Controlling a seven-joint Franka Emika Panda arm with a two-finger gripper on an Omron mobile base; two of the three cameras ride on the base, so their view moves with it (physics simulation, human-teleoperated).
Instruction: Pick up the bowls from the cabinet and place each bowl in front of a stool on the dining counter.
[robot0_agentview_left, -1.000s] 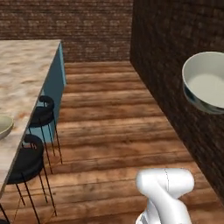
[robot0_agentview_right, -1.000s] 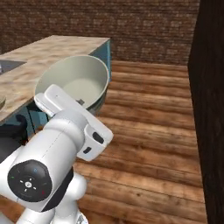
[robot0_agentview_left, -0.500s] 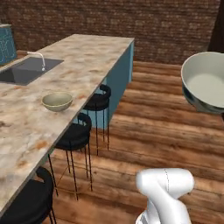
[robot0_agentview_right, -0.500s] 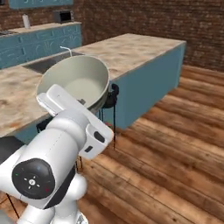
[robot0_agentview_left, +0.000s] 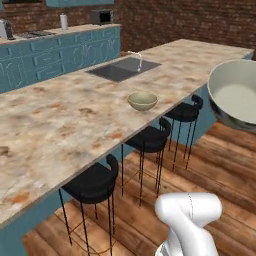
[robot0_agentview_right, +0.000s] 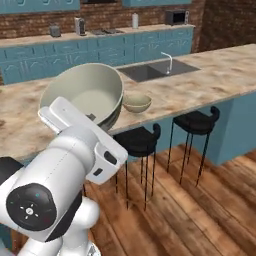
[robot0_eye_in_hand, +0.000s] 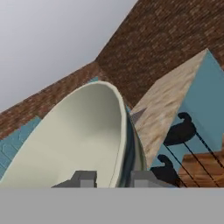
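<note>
Both fingers (robot0_eye_in_hand: 87, 179) of my gripper (robot0_eye_in_hand: 113, 180) are closed on the rim of the cream bowl (robot0_eye_in_hand: 74, 140): in the hand view one dark tip stands inside the wall and the other outside, with the thin rim pinched between them. From this camera I look along the pale inside of the bowl, and a strip of its darker outer side shows at the right edge of the rim. In the left base view the same bowl (robot0_agentview_left: 235, 97) is held up in the air at the right side of the picture, its opening turned toward the camera, above the wooden floor (robot0_agentview_left: 220, 165) and beside the dining counter (robot0_agentview_left: 60, 125), not touching it. In the right base view it (robot0_agentview_right: 85, 95) sits just behind the white hand of the arm, tilted, in front of the counter edge. On the marbled top I see the second bowl, the tan-yellow one (robot0_agentview_left: 142, 101), standing upright near the front edge of the counter, between the dark sink (robot0_agentview_left: 122, 69) with its thin tap (robot0_agentview_left: 136, 57) and the row of stools. Three black stools stand under the counter edge: the near stool (robot0_agentview_left: 92, 184), the middle stool (robot0_agentview_left: 150, 140) and the far stool (robot0_agentview_left: 184, 111). The tan-yellow bowl is about above the middle stool. Behind the island runs the wall counter (robot0_agentview_left: 55, 55) with teal fronts, and on it I can see a microwave (robot0_agentview_left: 102, 16).
</note>
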